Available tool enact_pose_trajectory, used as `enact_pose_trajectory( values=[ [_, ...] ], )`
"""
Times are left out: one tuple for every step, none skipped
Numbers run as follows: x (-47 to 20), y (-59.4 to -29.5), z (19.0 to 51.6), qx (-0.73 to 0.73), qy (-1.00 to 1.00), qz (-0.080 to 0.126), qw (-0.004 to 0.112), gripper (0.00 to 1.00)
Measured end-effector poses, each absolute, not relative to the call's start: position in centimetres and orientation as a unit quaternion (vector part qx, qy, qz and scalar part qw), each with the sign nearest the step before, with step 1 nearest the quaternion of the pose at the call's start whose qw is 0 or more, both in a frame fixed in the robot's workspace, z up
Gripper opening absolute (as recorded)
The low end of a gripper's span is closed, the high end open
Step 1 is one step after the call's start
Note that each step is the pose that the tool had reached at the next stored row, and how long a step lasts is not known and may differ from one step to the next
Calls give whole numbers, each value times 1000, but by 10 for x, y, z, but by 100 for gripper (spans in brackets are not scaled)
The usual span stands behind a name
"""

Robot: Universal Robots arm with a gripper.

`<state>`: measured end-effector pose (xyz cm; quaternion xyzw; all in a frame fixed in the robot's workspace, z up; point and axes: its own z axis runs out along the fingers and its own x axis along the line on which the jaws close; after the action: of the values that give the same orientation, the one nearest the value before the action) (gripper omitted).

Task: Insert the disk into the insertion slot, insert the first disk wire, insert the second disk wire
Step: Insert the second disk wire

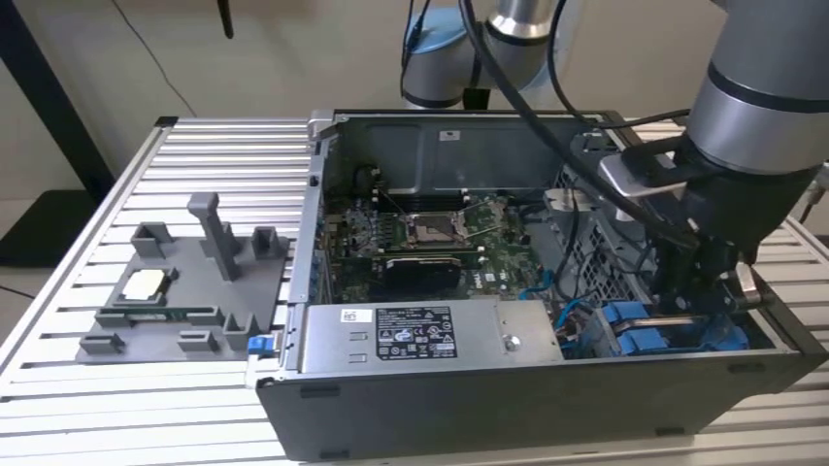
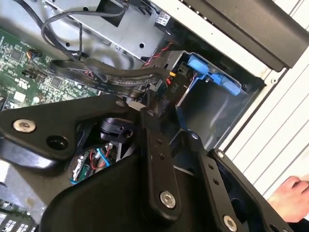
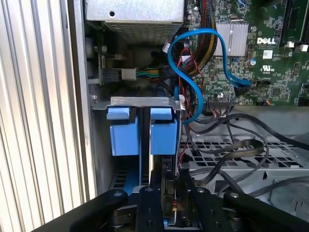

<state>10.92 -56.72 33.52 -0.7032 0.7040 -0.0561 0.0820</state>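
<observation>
Two bright blue carrier frames [image 3: 164,136] stand side by side in the drive bay [image 3: 140,102] at the case's near corner on the exterior view's right; I cannot tell which one holds the disk, and its metal body is hidden. My gripper [image 3: 169,187] reaches down into this bay [image 1: 674,330], in line with one blue frame [image 1: 631,327]. Its fingers [image 2: 155,145] are partly open, with red and yellow leads beyond them, close to a blue frame [image 2: 212,73]. A blue data wire [image 3: 193,72] loops from the bay to the motherboard.
The open computer case [image 1: 518,408] lies on a slatted table [image 1: 194,146]. A grey labelled power-supply box [image 1: 428,335] sits beside the bay. Loose black cables [image 3: 241,145] cross a perforated cage. A grey fixture tray [image 1: 169,291] lies on the exterior view's left. A person's hand [image 2: 289,198] rests outside the case.
</observation>
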Motion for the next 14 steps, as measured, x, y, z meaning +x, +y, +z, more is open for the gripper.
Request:
enact_pose_trajectory(
  values=[
    [109,-567,338,-703,704,-56,82,31],
    [109,-567,340,-703,704,-56,82,31],
    [109,-567,341,-703,704,-56,82,31],
    [109,-567,341,-703,704,-56,82,31],
    [109,-567,341,-703,704,-56,82,31],
    [110,-567,341,-703,704,-56,82,31],
    [111,-567,341,-703,704,-55,81,31],
    [114,-567,341,-703,704,-53,79,31],
    [117,-567,341,-704,705,-49,75,31],
    [121,-567,341,-704,705,-45,71,31],
    [124,-567,341,-704,706,-41,66,31],
    [126,-567,341,-705,706,-36,62,31],
    [128,-567,342,-705,706,-31,57,31],
    [129,-567,343,-705,707,-29,54,31]
  ],
)
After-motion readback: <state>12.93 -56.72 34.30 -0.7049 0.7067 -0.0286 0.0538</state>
